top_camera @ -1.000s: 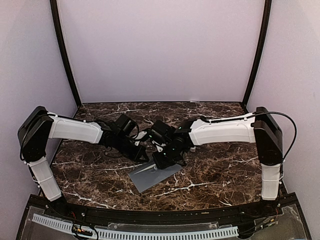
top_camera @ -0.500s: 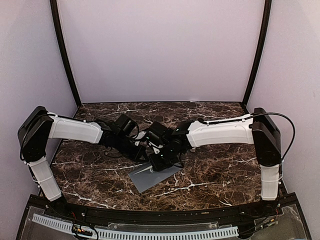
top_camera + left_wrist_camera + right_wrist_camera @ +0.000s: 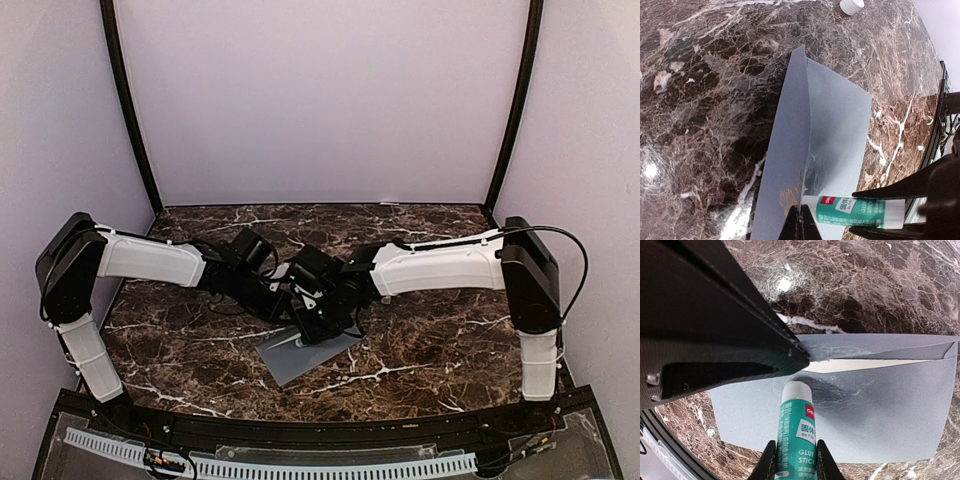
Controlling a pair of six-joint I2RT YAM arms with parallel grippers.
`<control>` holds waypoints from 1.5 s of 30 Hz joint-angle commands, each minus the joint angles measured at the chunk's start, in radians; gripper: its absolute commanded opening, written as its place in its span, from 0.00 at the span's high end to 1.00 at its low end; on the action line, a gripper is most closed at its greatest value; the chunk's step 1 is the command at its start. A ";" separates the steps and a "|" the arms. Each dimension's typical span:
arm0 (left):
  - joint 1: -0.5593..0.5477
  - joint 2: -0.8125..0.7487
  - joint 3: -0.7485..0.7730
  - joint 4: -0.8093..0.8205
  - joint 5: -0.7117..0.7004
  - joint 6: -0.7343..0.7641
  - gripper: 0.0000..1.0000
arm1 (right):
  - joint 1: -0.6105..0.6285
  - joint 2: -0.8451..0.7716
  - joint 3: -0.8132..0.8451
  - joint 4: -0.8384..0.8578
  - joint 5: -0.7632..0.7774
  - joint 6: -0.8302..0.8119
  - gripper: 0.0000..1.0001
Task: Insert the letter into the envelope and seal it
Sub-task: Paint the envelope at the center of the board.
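From above, the envelope (image 3: 300, 358) lies flat on the marble table (image 3: 440, 340), tilted, with both arms reaching in over its far edge. The left gripper (image 3: 285, 303) is at the envelope's far left corner and the right gripper (image 3: 312, 328) is just beside it, over the envelope's far half. In the left wrist view, the left gripper's jaws are fully closed, their tips at the near end of the fold where the flap meets the envelope's body. Whether any paper is pinched between them cannot be told. The flap stands up along that fold. A green and white glue stick (image 3: 860, 211) lies across the near end of the envelope, gripped by the right gripper's dark fingers (image 3: 900, 187). A small white cap (image 3: 851, 5) sits on the table well beyond the envelope's far end. In the right wrist view, the right gripper's jaws are closed narrowly on the glue stick, whose white tip touches the envelope's body just below the opening. The cream letter (image 3: 860, 365) sits inside the envelope, a thin sliver showing between flap and body. Shiny smears mark the grey paper around the tip.
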 commanded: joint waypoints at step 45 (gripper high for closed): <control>0.002 0.006 -0.003 0.006 0.059 0.022 1.00 | -0.129 0.012 -0.061 -0.030 0.103 -0.034 1.00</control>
